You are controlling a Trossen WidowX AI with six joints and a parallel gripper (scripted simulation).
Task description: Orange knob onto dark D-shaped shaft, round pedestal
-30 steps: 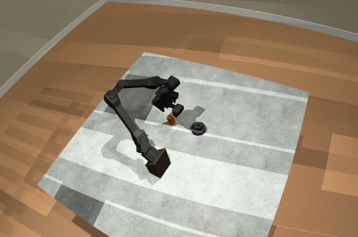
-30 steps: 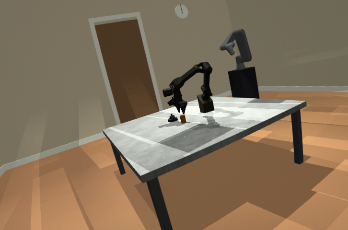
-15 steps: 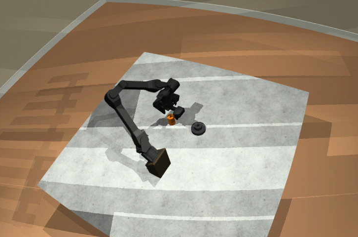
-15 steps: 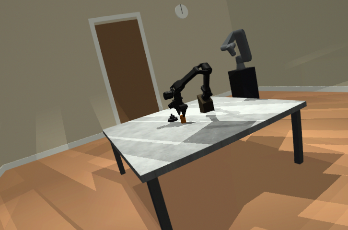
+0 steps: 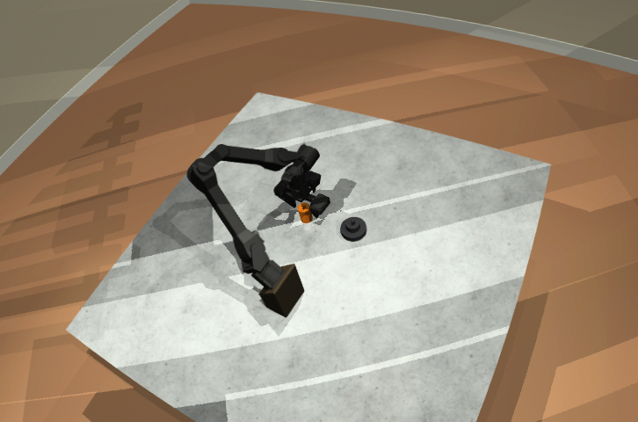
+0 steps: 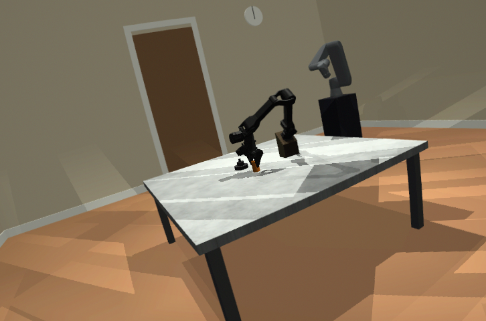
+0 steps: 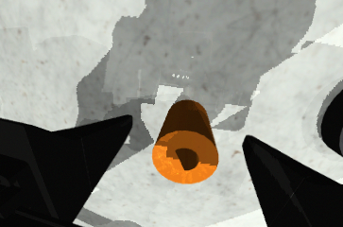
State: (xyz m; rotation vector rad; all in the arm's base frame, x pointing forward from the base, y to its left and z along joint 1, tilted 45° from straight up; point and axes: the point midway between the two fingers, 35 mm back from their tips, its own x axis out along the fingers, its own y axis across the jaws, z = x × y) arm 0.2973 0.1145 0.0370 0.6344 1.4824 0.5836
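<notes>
The orange knob (image 5: 305, 213) (image 6: 255, 166) (image 7: 185, 151) stands upright on the marbled table (image 5: 429, 298) (image 6: 232, 204). Its D-shaped hole faces up in the wrist view. My gripper (image 5: 308, 205) (image 6: 254, 160) (image 7: 187, 130) is open and low over the knob, with one finger on each side of it and a gap to each. The dark round pedestal (image 5: 353, 230) (image 6: 241, 165) with its short shaft (image 5: 351, 222) stands a little to the right of the knob. Only its edge shows at the right of the wrist view (image 7: 336, 123).
The arm's brown base block (image 5: 282, 291) (image 6: 287, 145) sits on the table nearer the front edge. A second grey arm on a black column (image 6: 338, 110) stands behind the table. A door is in the back wall.
</notes>
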